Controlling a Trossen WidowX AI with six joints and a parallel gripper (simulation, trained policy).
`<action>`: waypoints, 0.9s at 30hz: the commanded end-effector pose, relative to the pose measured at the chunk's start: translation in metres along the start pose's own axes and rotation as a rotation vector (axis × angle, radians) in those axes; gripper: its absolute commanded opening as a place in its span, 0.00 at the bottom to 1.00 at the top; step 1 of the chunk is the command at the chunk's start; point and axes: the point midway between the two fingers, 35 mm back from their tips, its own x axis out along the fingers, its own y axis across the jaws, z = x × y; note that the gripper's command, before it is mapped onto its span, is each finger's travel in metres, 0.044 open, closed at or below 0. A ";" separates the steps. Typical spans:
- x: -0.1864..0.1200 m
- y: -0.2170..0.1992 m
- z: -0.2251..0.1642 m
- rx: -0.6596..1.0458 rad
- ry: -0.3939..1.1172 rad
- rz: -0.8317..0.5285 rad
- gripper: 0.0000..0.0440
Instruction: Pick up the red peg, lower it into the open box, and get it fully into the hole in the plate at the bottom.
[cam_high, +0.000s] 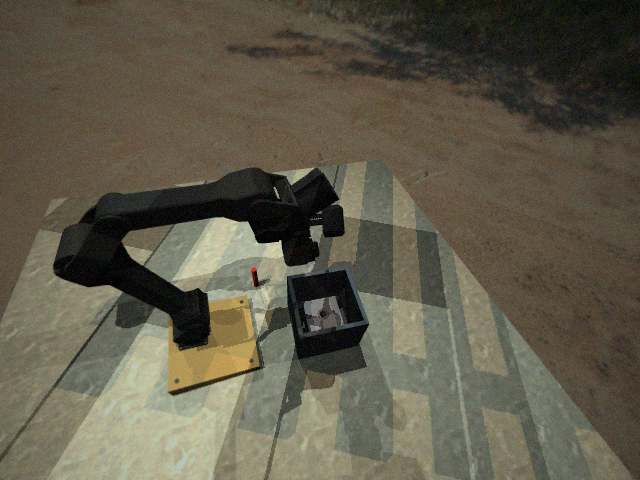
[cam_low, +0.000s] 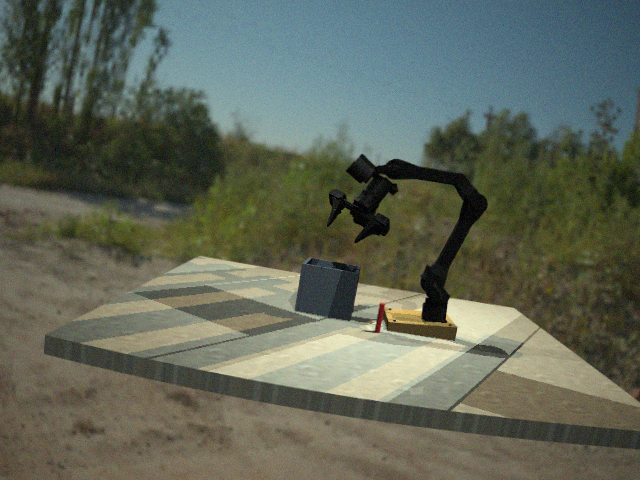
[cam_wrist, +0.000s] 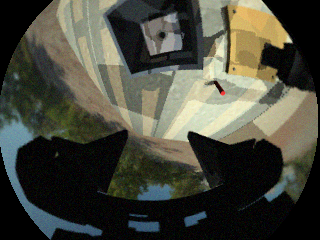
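The box (cam_high: 326, 343) (cam_low: 325, 289) (cam_wrist: 199, 35) is open at the top, so its mouth gives a way down to the plate (cam_high: 333, 310) (cam_wrist: 172, 42) at the bottom; its 4 upright walls bar any sideways approach. The red peg (cam_high: 254, 277) (cam_low: 379, 317) (cam_wrist: 219, 88) stands upright on the worktop (cam_high: 351, 408) (cam_low: 310, 361) (cam_wrist: 185, 105), with bare surface between it and the box. On another side, the yellow base board (cam_high: 222, 369) (cam_low: 421, 329) (cam_wrist: 242, 45) is near the peg, a low obstacle with the dark arm (cam_high: 155, 206) (cam_low: 452, 248) (cam_wrist: 282, 57) rising from it. From above, the peg's top is uncovered.
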 end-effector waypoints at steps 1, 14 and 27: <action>0.010 -0.017 0.001 -0.021 -0.022 -0.074 0.99; 0.040 -0.091 0.011 -0.126 -0.135 -0.385 1.00; 0.051 -0.143 0.030 -0.252 -0.248 -0.584 1.00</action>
